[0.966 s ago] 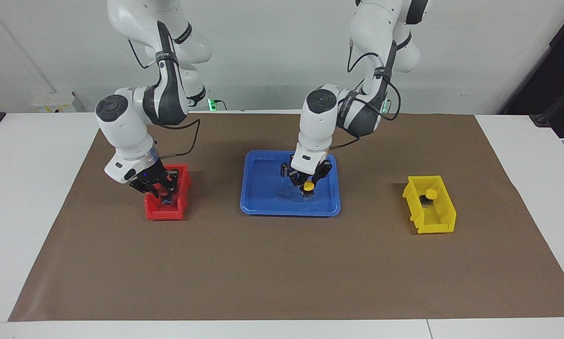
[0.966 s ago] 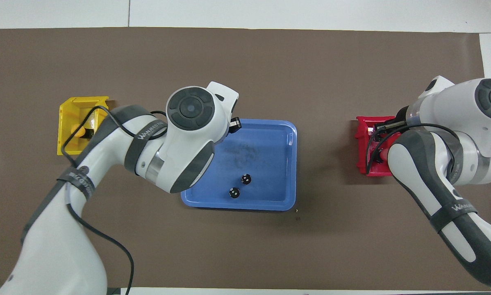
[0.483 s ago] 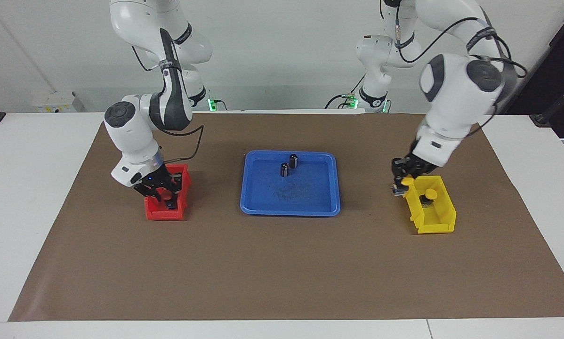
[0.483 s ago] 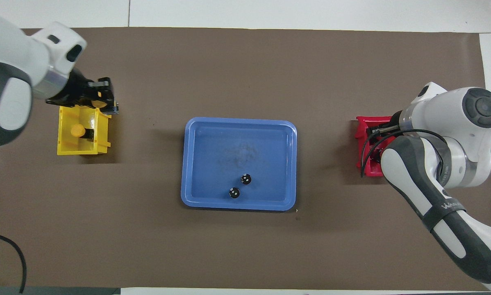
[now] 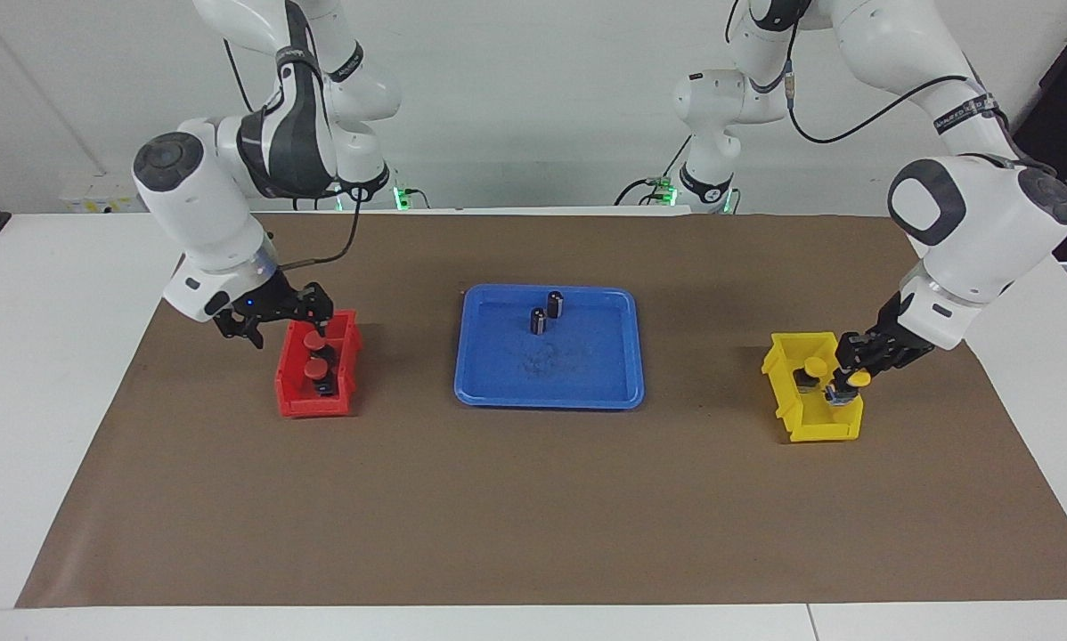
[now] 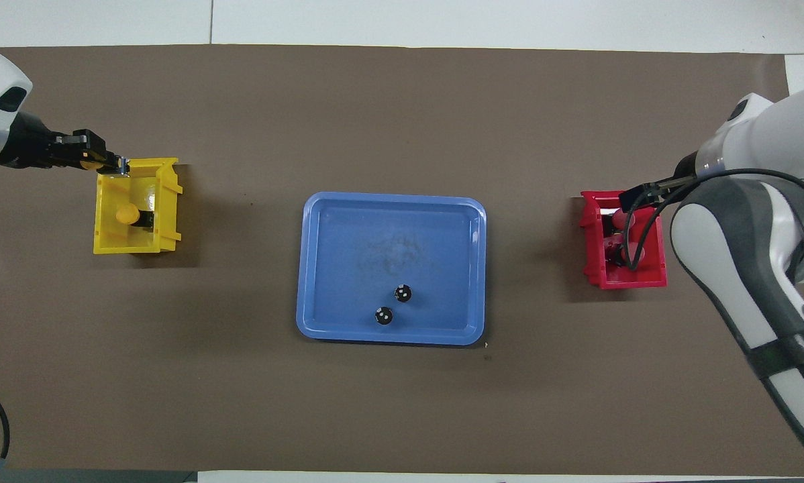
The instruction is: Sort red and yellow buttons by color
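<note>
Buttons are nearly sorted: two red ones [image 5: 313, 354] lie in the red bin [image 5: 295, 402] toward the right arm's end of the worktop [image 5: 516, 499], and one yellow one [image 5: 816, 366] lies in the yellow bin [image 5: 796, 420] toward the left arm's end. Over that bin's edge, the left gripper [image 5: 845, 385] is clamped on the last yellow button [image 5: 858, 379], while the right gripper [image 5: 275, 313], spread wide and empty, hangs by the red bin. Next, I judge, the left gripper must lower and let go inside the bin.

White table [image 5: 44, 374], covered by a brown paper mat [image 5: 533, 507]. Directly on the mat: a blue tray [image 5: 623, 392] at centre, a red bin [image 5: 311, 405] just below the right gripper's fingers [image 5: 315, 307], and a yellow bin [image 5: 787, 401] under the left gripper's fingers [image 5: 845, 356].
</note>
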Robot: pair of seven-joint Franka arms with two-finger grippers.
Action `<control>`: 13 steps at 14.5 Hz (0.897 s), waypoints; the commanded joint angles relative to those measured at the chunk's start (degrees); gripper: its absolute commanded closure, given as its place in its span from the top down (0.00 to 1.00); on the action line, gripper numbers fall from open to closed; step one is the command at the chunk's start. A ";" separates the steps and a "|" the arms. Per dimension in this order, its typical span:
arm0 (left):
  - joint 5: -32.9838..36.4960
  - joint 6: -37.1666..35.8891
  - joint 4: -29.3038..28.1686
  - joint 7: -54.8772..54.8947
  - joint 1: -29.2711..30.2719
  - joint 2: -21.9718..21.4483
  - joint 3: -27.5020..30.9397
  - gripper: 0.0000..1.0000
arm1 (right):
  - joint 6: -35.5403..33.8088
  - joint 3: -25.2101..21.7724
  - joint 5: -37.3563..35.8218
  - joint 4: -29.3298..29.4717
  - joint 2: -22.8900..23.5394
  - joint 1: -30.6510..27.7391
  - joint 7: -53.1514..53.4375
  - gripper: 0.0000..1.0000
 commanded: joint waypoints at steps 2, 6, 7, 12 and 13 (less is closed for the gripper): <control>-0.98 5.38 -4.09 3.12 0.34 0.49 -0.29 0.01 | -7.53 -0.98 -0.07 3.80 -4.92 -1.21 5.66 1.00; -0.98 6.53 -5.77 3.56 0.43 1.45 -0.29 0.01 | -18.86 -1.96 -1.74 13.88 -4.15 -3.84 5.85 1.00; -0.98 6.62 -6.12 3.91 0.43 2.06 -0.29 0.01 | -20.02 -1.87 -1.92 15.40 -3.19 -4.72 5.94 1.00; -0.98 10.49 -8.58 4.88 0.43 3.91 -0.29 0.20 | -20.73 -2.05 -2.19 13.83 -3.88 -5.87 5.68 1.00; -0.98 9.71 -7.97 4.88 0.43 4.00 -0.29 0.48 | -20.64 -2.13 -1.92 13.39 -3.88 -5.96 5.68 1.00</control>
